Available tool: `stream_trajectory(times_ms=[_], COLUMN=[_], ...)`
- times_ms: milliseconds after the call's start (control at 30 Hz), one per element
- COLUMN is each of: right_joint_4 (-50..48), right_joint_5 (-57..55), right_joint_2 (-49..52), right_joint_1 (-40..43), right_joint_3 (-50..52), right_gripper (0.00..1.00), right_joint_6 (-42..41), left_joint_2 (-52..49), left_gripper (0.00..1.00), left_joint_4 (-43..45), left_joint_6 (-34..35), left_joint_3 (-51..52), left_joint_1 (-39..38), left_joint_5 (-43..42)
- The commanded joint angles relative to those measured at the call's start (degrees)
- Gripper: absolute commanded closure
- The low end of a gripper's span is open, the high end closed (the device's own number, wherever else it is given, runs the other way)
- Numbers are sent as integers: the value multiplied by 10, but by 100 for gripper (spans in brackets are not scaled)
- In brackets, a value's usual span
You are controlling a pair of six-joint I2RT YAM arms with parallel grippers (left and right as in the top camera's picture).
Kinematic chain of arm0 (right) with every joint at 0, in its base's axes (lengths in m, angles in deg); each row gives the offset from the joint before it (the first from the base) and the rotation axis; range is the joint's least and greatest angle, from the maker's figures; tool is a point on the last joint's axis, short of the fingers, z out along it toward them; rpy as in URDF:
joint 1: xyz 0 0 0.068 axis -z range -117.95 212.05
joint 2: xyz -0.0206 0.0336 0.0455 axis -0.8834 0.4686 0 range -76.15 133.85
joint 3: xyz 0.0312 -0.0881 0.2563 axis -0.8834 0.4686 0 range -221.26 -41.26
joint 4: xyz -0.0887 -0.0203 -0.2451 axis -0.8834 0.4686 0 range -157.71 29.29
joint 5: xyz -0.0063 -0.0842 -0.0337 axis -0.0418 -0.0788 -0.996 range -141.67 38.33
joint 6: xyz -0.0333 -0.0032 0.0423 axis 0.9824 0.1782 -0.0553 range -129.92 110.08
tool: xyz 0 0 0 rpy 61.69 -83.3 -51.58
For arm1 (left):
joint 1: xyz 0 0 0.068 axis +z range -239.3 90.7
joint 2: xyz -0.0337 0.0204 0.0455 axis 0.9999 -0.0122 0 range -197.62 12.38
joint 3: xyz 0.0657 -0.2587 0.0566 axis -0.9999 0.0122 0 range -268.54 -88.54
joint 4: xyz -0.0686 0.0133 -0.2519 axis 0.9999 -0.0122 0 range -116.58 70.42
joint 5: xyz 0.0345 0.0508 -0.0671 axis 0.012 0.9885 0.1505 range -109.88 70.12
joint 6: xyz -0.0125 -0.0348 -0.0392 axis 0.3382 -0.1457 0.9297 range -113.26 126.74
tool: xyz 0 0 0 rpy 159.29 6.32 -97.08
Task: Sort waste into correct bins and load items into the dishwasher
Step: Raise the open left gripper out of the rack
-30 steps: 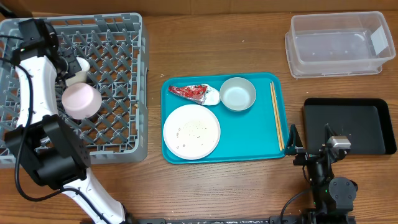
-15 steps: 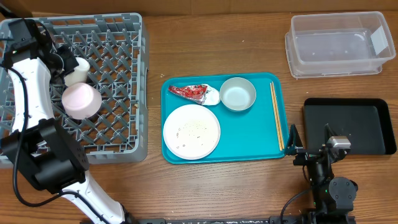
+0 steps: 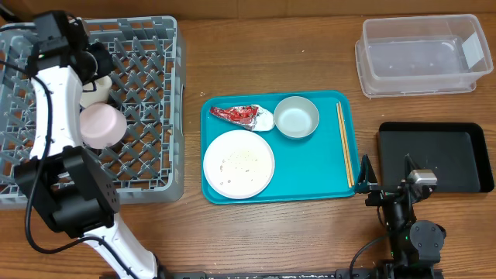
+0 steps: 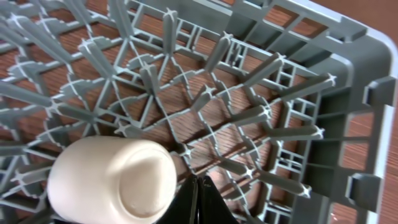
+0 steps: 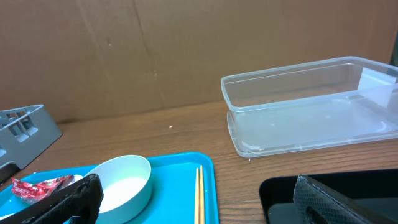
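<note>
My left gripper is shut and empty, hovering over the back of the grey dishwasher rack. The white cup lies on its side in the rack, just left of the fingertips in the left wrist view, where the cup fills the lower left. A pinkish-white bowl sits in the rack beside it. The red wrapper with napkin, white bowl and white plate with rice grains rest on the teal tray. My right gripper stands open by the table's front edge.
Wooden chopsticks lie along the teal tray's right side. The clear tub stands at the back right, the black tray in front of it. The right wrist view shows the bowl, chopsticks and tub.
My left arm has swung right and toward the back of the rack, away from the cup, which stays lying in place. The right arm has not moved.
</note>
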Motion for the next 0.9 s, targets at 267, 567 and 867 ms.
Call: stream_trajectory(times_ms=[267, 567, 867], right_joint_4=[-3, -3, -3], right_joint_5=[-5, -5, -5], right_joint_2=[-5, -5, -5], right_joint_1=[-2, -2, -2], right_joint_3=[6, 6, 6], right_gripper=[0, 0, 0], right_joint_6=[-2, -2, -2], left_joint_2=[-26, -37, -66], left_gripper=[96, 96, 96], left_joint_4=[2, -6, -28], left_joint_6=[-15, -15, -13], left_joint_3=[4, 5, 4], left_joint_1=[4, 4, 9], left_joint_5=[80, 67, 75])
